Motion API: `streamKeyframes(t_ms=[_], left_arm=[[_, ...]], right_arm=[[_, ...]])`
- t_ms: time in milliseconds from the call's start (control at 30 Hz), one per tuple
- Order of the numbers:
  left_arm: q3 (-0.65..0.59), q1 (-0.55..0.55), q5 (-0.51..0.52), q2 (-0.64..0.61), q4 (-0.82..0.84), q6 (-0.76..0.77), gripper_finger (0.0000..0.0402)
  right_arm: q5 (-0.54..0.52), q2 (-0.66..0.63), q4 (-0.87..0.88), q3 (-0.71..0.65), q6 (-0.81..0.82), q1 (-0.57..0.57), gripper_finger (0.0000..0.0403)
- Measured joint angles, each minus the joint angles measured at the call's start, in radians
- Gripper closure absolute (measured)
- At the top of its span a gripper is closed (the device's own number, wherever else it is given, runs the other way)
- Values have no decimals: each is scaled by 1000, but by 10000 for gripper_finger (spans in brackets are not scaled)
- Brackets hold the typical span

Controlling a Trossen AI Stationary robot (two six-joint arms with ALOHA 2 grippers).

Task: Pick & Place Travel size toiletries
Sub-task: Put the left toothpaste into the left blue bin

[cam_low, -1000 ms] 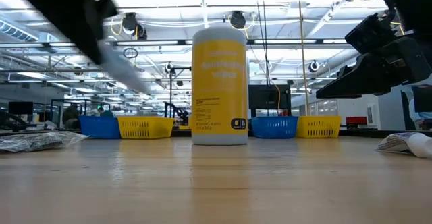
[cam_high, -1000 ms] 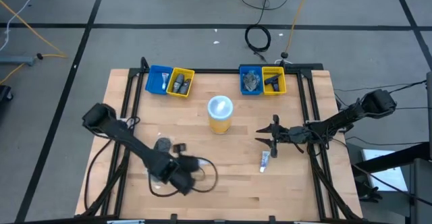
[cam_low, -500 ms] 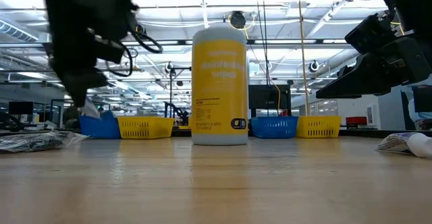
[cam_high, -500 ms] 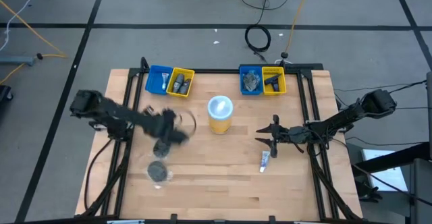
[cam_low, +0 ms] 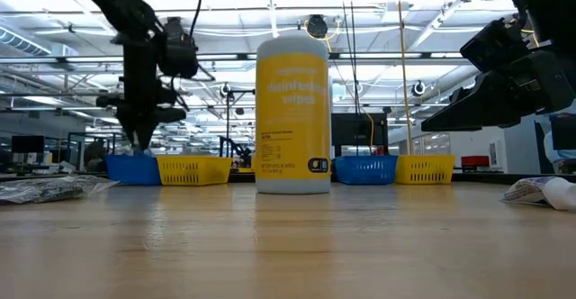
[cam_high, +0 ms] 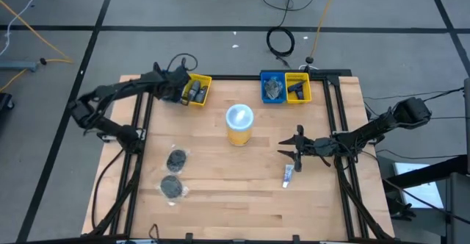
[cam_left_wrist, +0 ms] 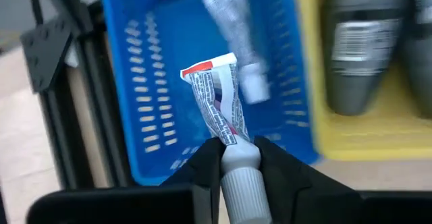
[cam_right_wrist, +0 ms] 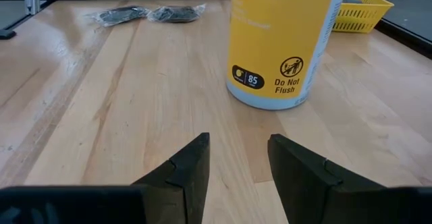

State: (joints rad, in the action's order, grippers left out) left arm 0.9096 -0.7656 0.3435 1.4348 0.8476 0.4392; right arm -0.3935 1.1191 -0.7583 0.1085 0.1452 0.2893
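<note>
My left gripper (cam_high: 170, 90) hangs over the left blue bin (cam_left_wrist: 145, 102) at the table's far edge, shut on a small white tube (cam_left_wrist: 216, 106). A second tube (cam_left_wrist: 229, 21) lies in that bin. Dark bottles (cam_left_wrist: 364, 42) lie in the yellow bin beside it. Two dark wrapped discs (cam_high: 176, 158) (cam_high: 172, 187) lie flat on the near-left table. Another white tube (cam_high: 288, 173) lies on the table just nearer than my right gripper (cam_high: 294, 150), which is open and hovers at the right middle. My left gripper pinches the white tube between its two fingers at the grey cap end (cam_left_wrist: 239, 160). The fingers (cam_left_wrist: 202, 163) come from above, pointing down. The tube is lifted clear and hangs below them, its crimped end (cam_left_wrist: 209, 69) toward the blue bin's floor.
The tall yellow cup with a white lid (cam_high: 239, 123) stands mid-table, straight ahead of my right gripper (cam_right_wrist: 239, 156). A second blue bin (cam_high: 273, 88) and yellow bin (cam_high: 297, 88) sit at the far right. Bare wood lies along the near edge.
My left gripper has moved from above the near-left table by the discs and swung toward the far edge, ending above the left blue bin with its fingers pointing down. The two discs have stayed where they lay.
</note>
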Motion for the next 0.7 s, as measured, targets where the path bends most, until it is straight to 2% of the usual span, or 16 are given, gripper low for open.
streamKeyframes(t_ms=[133,267,367,700], left_arm=[[0,-46,-8,53,9,-36,333],[0,-35,-102,86,-14,-66,348],[0,-5,-127,89,-37,-77,349],[0,16,-109,89,-100,-170,296]], right_arm=[[0,0,0,0,0,0,261],[-1,0,0,0,0,0,261],[-2,0,0,0,-1,0,261],[-2,0,0,0,-2,0,261]])
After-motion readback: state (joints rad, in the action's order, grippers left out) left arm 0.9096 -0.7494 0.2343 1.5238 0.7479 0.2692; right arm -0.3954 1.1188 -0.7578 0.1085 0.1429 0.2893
